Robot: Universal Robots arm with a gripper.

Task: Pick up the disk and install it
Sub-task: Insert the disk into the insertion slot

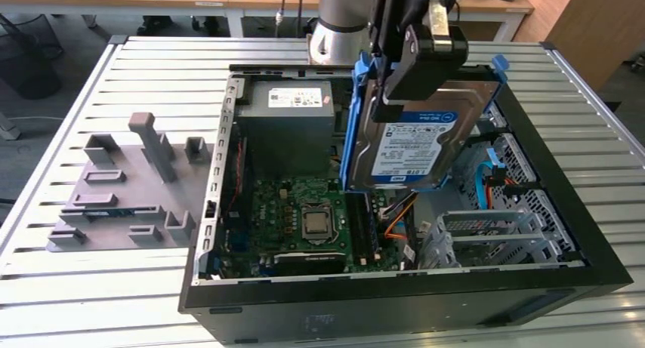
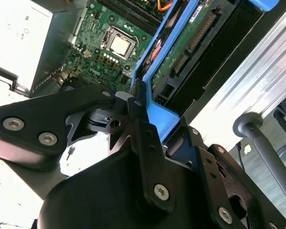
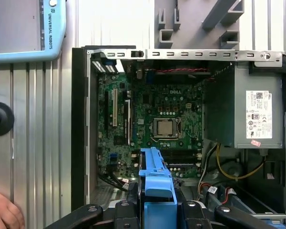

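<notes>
I see a table [image 1: 91, 303] made of long silver slats. A big black computer box [image 1: 403, 306] with its side off lies in the middle, reaching toward the edge on the exterior view's right. A grey plastic rack [image 1: 116, 201] lies flat just beside it, nearer the edge on the exterior view's left. The arm's silver base [image 1: 337, 42] stands at the far edge.

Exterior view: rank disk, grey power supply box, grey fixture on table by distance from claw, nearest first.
1. Disk: gripped in the claw.
2. Grey power supply box: inside the case, to the exterior view's left.
3. Grey fixture: on the table, farthest to the exterior view's left.
</notes>
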